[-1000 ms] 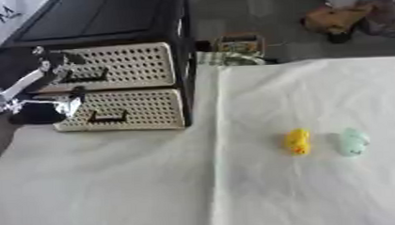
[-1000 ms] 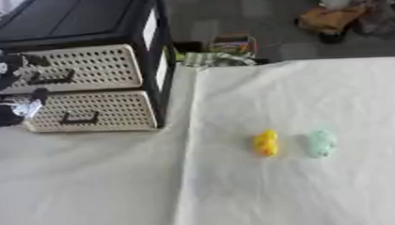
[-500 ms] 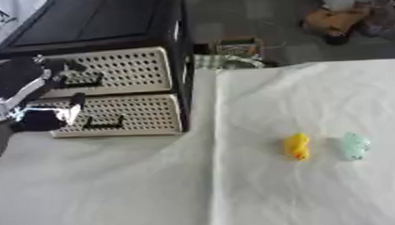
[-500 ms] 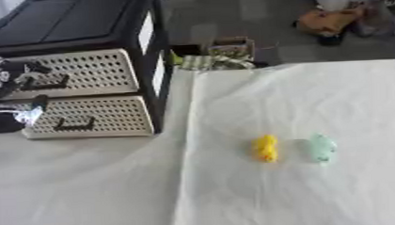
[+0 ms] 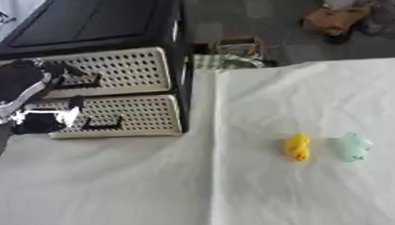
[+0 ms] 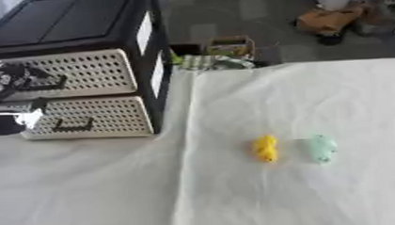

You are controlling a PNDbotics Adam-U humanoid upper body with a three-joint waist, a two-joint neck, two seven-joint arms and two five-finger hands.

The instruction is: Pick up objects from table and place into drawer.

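While both drawers [image 5: 114, 96] sit closed, the left hand [image 5: 35, 99], grip unclear, has lowered slightly at their handles; toys [image 5: 297, 146] unmoved.

Table [image 5: 113, 192] draped in white cloth, black drawer unit [image 5: 109, 65] with two perforated cream fronts at upper left, yellow toy [image 5: 297, 146] and pale green toy [image 5: 350, 146] just apart at right centre
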